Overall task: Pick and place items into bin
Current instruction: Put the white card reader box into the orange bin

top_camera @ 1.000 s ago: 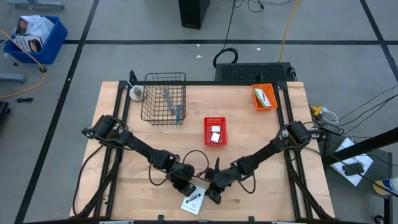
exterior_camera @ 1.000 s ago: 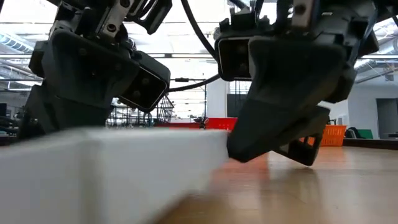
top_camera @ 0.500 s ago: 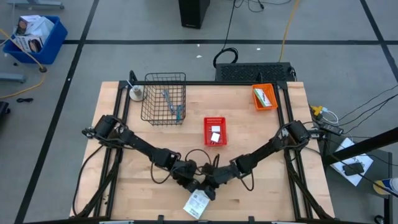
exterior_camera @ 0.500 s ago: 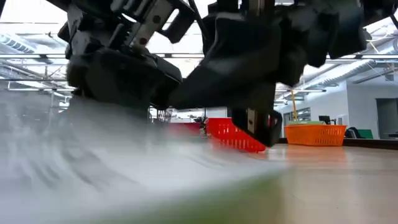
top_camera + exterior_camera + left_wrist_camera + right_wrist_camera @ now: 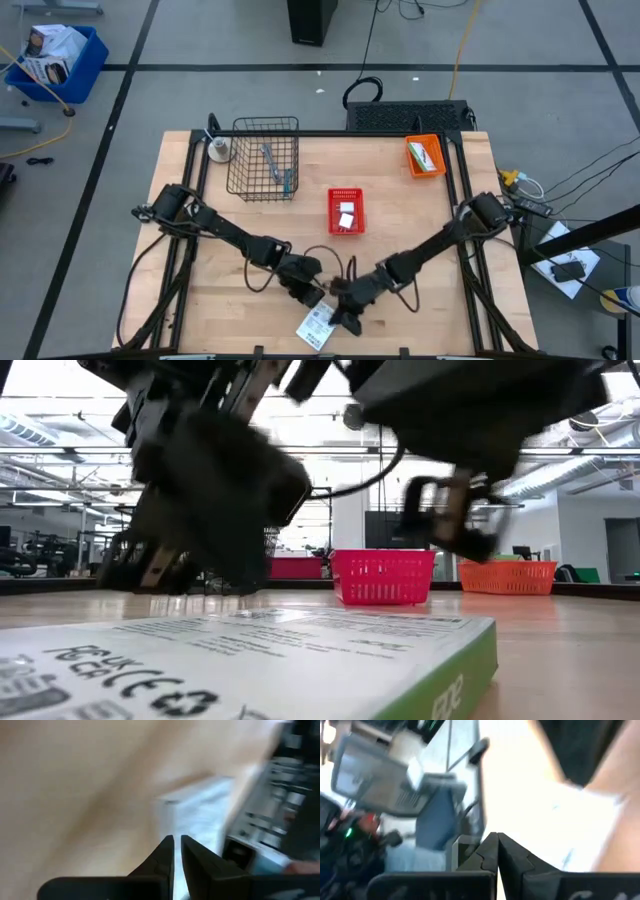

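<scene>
Your packet (image 5: 315, 326) lies flat at the wooden table's (image 5: 420, 220) near edge, green-sided, print too blurred to read; your left gripper (image 5: 308, 292) and right gripper (image 5: 346, 318) flank it, both pinched shut on nothing; red bin (image 5: 346, 211) mid-table; grey taped floor beyond.

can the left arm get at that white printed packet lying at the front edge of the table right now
Probably yes. The white printed packet lies flat on the table, uncovered, just beside the left claw. The right claw crowds its other side.
</scene>
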{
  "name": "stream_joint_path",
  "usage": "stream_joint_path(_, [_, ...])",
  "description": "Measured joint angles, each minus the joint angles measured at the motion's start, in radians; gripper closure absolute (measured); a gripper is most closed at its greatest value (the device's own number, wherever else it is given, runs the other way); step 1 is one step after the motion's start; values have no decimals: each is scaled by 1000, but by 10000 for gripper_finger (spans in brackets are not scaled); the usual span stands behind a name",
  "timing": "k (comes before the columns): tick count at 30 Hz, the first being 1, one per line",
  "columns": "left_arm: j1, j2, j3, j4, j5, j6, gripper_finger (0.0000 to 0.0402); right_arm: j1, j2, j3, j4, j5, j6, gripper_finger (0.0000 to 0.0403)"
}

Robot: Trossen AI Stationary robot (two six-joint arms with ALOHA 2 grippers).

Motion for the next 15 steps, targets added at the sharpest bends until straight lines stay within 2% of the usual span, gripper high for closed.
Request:
stream_joint_path(4, [-23,0,0,146,16,-6,364,48,7,0,-42,19,12,403])
stream_joint_path(10, [-27,-3,-1,142,7,-38,364,51,19,-3,-204,106,55,403])
stream_joint_path(15, [-28,-3,-1,138,70,-53,364,-1,23,0,-242,62,75,403])
